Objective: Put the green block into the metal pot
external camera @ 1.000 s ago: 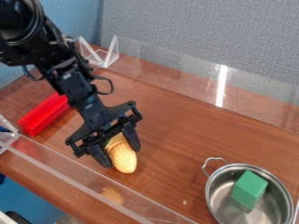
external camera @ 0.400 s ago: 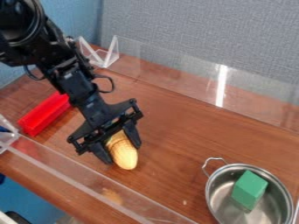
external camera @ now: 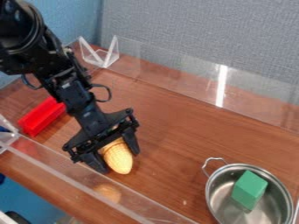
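Note:
The green block [external camera: 249,187] lies inside the metal pot [external camera: 218,203] at the front right corner of the table. My gripper [external camera: 107,154] is far to the left of the pot, pointing steeply down at the wooden tabletop. Its black fingers [external camera: 132,145] stand close on either side of an oval yellow toy fruit [external camera: 117,158], which rests on or just above the table. The jaws look open around that toy. Nothing of mine touches the pot or the green block.
A long red block [external camera: 44,115] lies at the left, behind my arm. Clear plastic walls [external camera: 222,86] run along the back and the front edge [external camera: 105,188] of the table. Bare wood lies between the gripper and the pot.
The gripper and the yellow toy have shifted slightly toward the front left. The finger spacing looks slightly wider. The green block and the pot have not moved.

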### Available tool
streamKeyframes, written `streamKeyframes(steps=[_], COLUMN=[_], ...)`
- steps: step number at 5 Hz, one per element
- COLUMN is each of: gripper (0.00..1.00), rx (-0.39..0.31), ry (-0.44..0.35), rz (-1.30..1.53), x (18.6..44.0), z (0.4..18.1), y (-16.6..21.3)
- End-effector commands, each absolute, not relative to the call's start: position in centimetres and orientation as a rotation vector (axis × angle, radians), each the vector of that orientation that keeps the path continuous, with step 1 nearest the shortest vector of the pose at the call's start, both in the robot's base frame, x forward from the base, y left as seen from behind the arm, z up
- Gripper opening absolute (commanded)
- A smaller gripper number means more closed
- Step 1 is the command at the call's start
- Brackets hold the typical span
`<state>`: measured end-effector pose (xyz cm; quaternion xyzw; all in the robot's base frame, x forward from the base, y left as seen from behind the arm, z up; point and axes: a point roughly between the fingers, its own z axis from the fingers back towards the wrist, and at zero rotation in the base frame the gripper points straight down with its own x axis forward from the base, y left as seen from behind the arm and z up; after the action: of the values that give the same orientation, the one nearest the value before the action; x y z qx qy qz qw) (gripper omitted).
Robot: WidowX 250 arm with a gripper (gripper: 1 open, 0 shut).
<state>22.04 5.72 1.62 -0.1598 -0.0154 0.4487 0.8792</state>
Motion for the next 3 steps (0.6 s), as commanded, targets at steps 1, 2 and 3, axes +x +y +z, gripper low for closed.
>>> streamKeyframes(steps=[1,2,3], gripper=[0.0,0.0,0.0], rx=[-0.323,-0.32,-0.318], ry=[-0.061,-0.064,-0.066], rz=[0.926,0.911,0.895], x=[22.31,22.45,22.63], z=[2.28,2.47,2.61], y=[6.22,6.23,6.22])
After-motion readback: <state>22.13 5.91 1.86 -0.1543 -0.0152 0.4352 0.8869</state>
